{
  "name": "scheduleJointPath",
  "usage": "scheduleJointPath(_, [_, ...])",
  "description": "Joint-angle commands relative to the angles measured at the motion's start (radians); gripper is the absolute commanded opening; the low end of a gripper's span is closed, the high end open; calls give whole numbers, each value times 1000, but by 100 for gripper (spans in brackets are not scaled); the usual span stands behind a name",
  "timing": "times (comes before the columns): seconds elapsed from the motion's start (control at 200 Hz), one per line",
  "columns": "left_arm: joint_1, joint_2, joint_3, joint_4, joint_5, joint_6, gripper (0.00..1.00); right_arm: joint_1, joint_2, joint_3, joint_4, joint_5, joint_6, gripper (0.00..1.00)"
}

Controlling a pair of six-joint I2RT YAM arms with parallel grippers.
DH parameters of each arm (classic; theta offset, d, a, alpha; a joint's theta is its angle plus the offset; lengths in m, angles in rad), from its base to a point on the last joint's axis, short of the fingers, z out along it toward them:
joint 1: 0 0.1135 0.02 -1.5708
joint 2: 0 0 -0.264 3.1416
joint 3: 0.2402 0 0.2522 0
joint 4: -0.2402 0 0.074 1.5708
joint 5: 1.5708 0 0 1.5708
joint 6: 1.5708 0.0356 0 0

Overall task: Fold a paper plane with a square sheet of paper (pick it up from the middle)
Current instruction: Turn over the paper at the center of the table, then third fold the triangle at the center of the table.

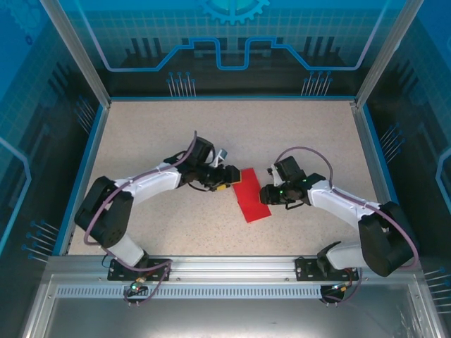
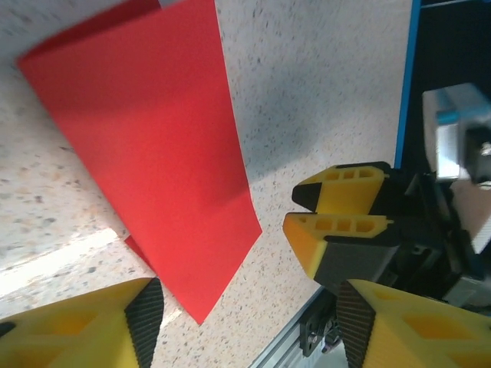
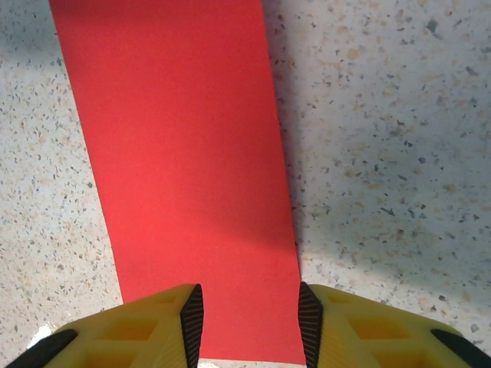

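A grey aluminium rail [image 1: 225,271] ran along the near edge of the speckled beige table [image 1: 303,134]. At the table's middle, the thin bright red sheet of paper [image 1: 251,196] lay flat on the surface, folded to a narrow strip. The left gripper [image 1: 227,180] stood open just beside its left edge. The right gripper [image 3: 249,310] hung with jaws apart astride its end, not pinching it. Beyond the far edge rose a blue patterned wall [image 1: 225,42].
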Motion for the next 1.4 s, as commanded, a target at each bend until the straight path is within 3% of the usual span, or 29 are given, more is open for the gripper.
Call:
scheduleJointPath(0.0, [-36, 61, 45, 27, -25, -20, 59, -36, 1, -25, 57, -106, -20, 40])
scheduleJointPath(0.17, [-76, 143, 95, 20, -32, -9, 50, -70, 1, -50, 84, -144, -24, 41])
scheduleJointPath(0.49, [-91, 233, 146, -121, -111, 69, 44, -100, 14, -84, 110, -173, -24, 42])
scheduleJointPath(0.92, [-91, 299, 207, -237, -210, 151, 43, -124, 26, -97, 117, -219, -36, 44])
scheduleJointPath(1.396, [-91, 314, 221, -223, -192, 175, 43, -133, 78, -122, 191, -403, 2, 42])
